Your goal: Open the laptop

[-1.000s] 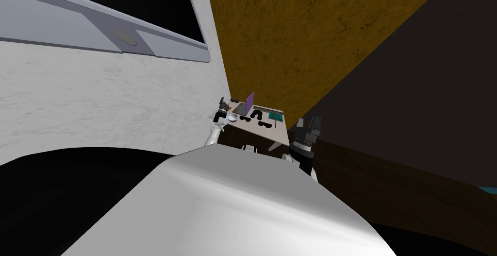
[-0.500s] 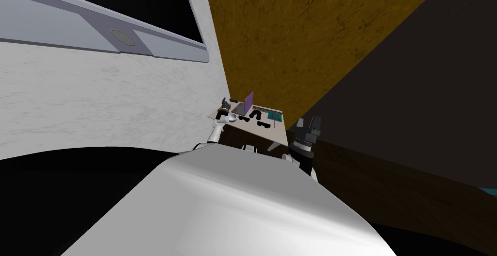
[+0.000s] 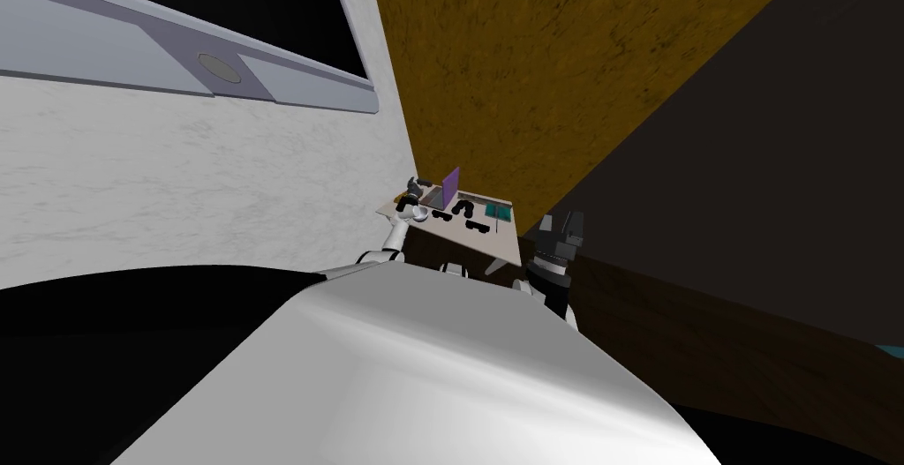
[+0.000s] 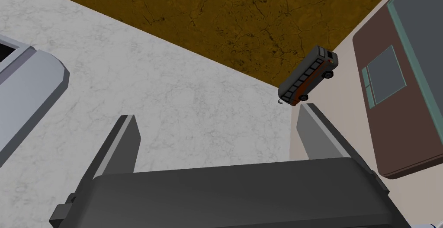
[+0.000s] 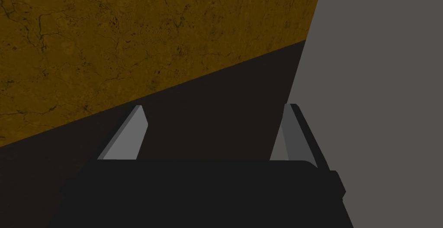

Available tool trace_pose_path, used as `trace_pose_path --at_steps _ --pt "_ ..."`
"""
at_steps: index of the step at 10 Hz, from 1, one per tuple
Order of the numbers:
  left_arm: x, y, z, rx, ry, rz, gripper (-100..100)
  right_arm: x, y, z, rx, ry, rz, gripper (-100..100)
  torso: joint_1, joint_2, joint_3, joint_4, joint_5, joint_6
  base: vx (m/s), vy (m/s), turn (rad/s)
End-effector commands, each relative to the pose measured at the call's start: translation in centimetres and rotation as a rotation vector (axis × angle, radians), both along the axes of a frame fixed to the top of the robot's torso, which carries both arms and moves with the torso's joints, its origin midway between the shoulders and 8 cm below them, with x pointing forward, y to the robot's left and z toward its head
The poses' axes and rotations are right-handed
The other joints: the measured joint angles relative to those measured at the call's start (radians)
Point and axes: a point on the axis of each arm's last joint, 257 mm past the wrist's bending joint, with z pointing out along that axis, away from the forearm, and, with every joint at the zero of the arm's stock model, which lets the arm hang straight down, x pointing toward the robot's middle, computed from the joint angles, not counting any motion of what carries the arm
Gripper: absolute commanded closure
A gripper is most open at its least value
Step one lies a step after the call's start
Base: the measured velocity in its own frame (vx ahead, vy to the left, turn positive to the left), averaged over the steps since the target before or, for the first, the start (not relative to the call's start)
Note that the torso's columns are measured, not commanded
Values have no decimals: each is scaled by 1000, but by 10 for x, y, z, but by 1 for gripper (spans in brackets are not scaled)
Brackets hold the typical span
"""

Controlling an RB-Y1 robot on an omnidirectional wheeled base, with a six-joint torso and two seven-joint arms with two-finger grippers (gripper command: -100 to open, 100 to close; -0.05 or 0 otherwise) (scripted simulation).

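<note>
Laptop [image 3: 451, 188]: on the far left part of a small pale table [image 3: 494, 237]. The lid is raised and its purple screen stands up from the base. In the left wrist view the base [image 4: 391, 121] is brown, with a grey, teal-edged touchpad.

Toy bus [image 4: 308, 76]: grey with an orange band, on the table just beside the laptop's left side, at the far left corner.

Left gripper [image 3: 413, 191]: at the table's left edge, near the laptop and touching neither it nor the bus. Its pincer is released and holds nothing. The two fingers [image 4: 123, 141] stand wide apart. One is over a white marbled surface, the other over the table [image 4: 346, 87] between the bus and the laptop base.

Other table items: three small black shapes [image 3: 463, 210] in the middle and a teal flat piece [image 3: 501, 213] to the right. What they are cannot be told.

Right gripper [image 3: 568, 221]: raised off the table's right end, well apart from the laptop. Its pincer [image 5: 215, 108] is released and empty, blades spread.

Surroundings: white marbled surface to the left, ochre cracked surface beyond the table, dark brown surface to the right.
</note>
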Motion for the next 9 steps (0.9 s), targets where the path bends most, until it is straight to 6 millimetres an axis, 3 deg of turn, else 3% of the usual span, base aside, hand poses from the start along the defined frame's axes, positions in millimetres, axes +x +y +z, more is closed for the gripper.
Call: trace_pose_path --at_steps 1,4,5,6,7,8,9 --pt "18 -8 -7 -54 35 -18 -100 0 0 0 0 0 0 0 0 0 0 0 0 0 12 -51 14" --pt "31 -15 -22 -93 81 -31 -100 0 0 0 0 0 0 0 0 0 0 0 0 0 14 -42 10" --pt "41 -22 -14 -121 84 -46 -100 0 0 0 0 0 0 0 1 1 0 0 0 0 18 -45 14" --pt "41 -22 -27 -126 108 -45 -100 0 0 0 0 0 0 0 0 0 0 0 0 0 16 -40 4" --pt "50 -29 -19 -152 109 -59 -100 0 0 0 0 0 0 0 1 0 0 0 0 0 9 -49 15" --pt "50 -29 -32 -157 134 -58 -100 0 0 0 0 0 0 0 0 1 0 0 0 0 13 -37 8" --pt "58 -36 -32 -185 152 -71 -100 0 0 0 0 0 0 0 1 0 0 0 0 0 16 -41 16"
